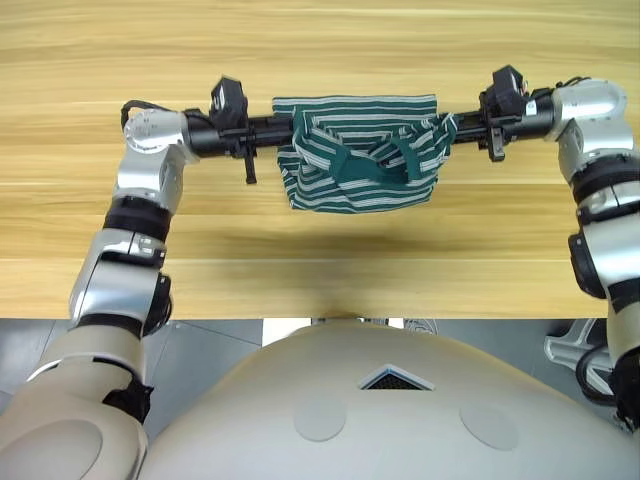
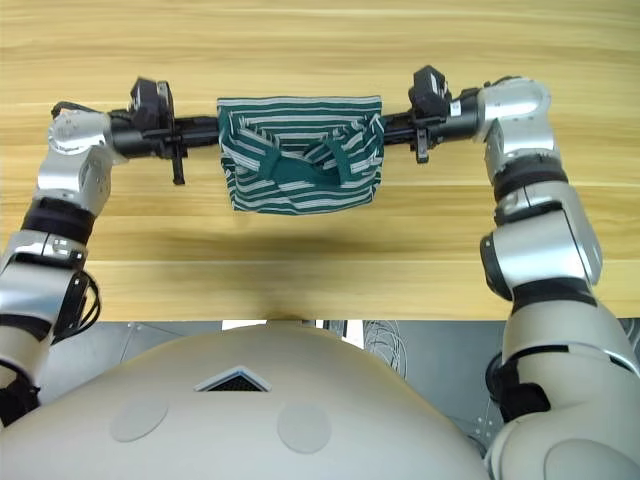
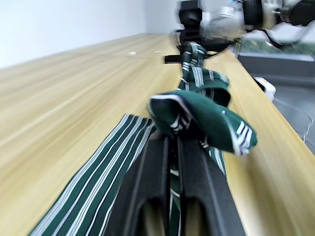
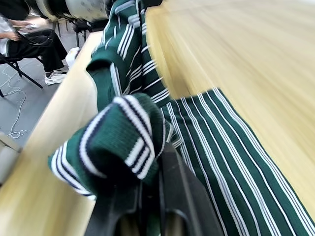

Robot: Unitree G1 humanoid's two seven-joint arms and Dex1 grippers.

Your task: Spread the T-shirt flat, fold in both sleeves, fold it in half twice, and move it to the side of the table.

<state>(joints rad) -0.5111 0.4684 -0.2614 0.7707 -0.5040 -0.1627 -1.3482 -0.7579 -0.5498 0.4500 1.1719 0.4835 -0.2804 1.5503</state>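
Note:
A green T-shirt with white stripes (image 1: 358, 155) hangs stretched between my two grippers above the wooden table (image 1: 320, 50), its lower part lying flat on the tabletop. My left gripper (image 1: 296, 131) is shut on the shirt's left edge. On the other side, my right gripper (image 1: 447, 126) is shut on the right edge. In the left wrist view the black fingers (image 3: 165, 167) pinch a bunched fold of the T-shirt (image 3: 197, 118). The right wrist view has the T-shirt (image 4: 118, 132) wadded over the closed fingertips (image 4: 172, 177), with more cloth lying flat on the wood.
The table's near edge (image 1: 320, 318) runs just in front of the robot's body. Bare wood spreads to the left, right and far side of the shirt. Beyond the table edge is grey floor with cables (image 4: 15, 98).

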